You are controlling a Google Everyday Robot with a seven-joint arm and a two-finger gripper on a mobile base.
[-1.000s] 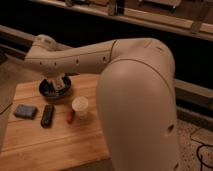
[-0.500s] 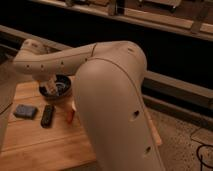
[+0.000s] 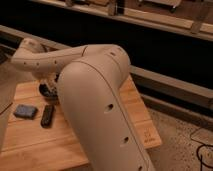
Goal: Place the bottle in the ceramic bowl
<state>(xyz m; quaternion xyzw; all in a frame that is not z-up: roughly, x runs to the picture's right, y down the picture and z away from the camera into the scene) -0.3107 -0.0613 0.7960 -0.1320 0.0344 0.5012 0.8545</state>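
The robot's arm (image 3: 95, 100) reached across the wooden table (image 3: 45, 145), and the gripper (image 3: 49, 83) hung low over the ceramic bowl (image 3: 44, 91) at the table's far left, mostly hidden behind the arm. Its fingers were pressed together. The bottle was out of sight, so whether they pinched it could not be told.

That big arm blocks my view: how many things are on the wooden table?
3: a blue pad near the left edge, a black bar right of it, the ceramic bowl behind them under the gripper. The arm may hide more.
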